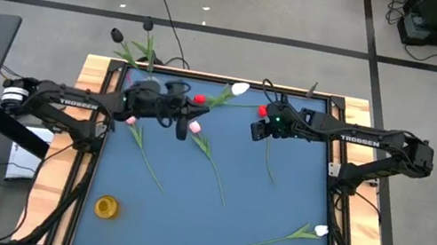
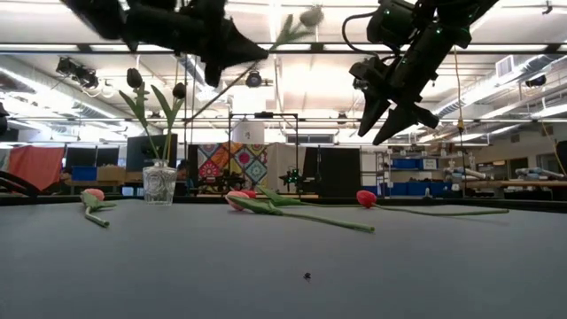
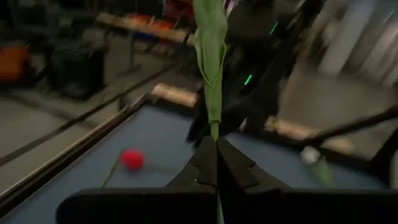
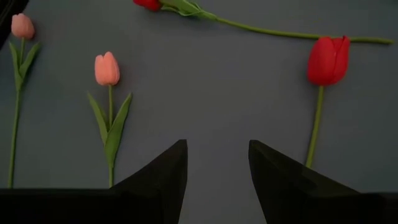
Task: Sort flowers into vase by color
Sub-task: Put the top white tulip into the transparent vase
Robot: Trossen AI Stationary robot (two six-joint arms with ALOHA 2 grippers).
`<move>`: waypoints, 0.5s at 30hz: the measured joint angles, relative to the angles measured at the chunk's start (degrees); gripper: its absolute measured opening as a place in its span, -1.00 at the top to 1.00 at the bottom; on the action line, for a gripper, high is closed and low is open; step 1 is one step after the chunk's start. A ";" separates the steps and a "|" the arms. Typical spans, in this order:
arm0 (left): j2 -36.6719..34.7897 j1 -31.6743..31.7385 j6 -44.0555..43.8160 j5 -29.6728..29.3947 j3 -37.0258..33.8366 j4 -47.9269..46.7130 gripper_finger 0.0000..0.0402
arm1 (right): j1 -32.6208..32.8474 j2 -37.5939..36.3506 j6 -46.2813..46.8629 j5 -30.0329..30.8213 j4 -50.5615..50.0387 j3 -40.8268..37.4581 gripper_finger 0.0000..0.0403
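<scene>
Vase (image 2: 159,184) standing at table's (image 1: 276,205) far-left corner, two stems sitting in it. Left gripper (image 1: 182,127) hanging above far-centre of table – clamped on a tulip stem (image 3: 212,74), the stem's head (image 1: 241,89) pointing up and to the right. Right gripper (image 4: 217,180) hovering just right of it, fingers apart, over the mat w/ one tulip (image 4: 327,61) lying beside. Two tulips (image 1: 194,126) lying near left gripper, stems running toward near edge. Another tulip (image 1: 320,231) lying near-right, well apart from the rest. Small round object (image 1: 106,206) sitting near-left.
</scene>
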 joint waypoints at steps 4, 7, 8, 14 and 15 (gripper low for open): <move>-0.29 -1.89 0.41 0.68 -4.04 10.95 1.00 | -0.10 0.00 -1.71 -1.07 0.01 0.00 0.11; -0.61 -3.52 3.31 0.79 -5.21 15.79 1.00 | -0.58 0.02 -2.97 -2.61 0.00 0.00 0.11; -0.61 -3.99 3.94 0.79 -5.37 15.70 1.00 | -0.75 0.03 -3.12 -2.88 0.02 0.00 0.11; -0.52 -5.58 4.41 0.77 -5.45 14.66 1.00 | -1.33 0.04 -3.22 -3.03 0.00 0.00 0.11; -0.50 -5.58 4.45 0.77 -5.45 14.19 1.00 | -1.33 0.04 -3.22 -3.02 0.02 0.00 0.11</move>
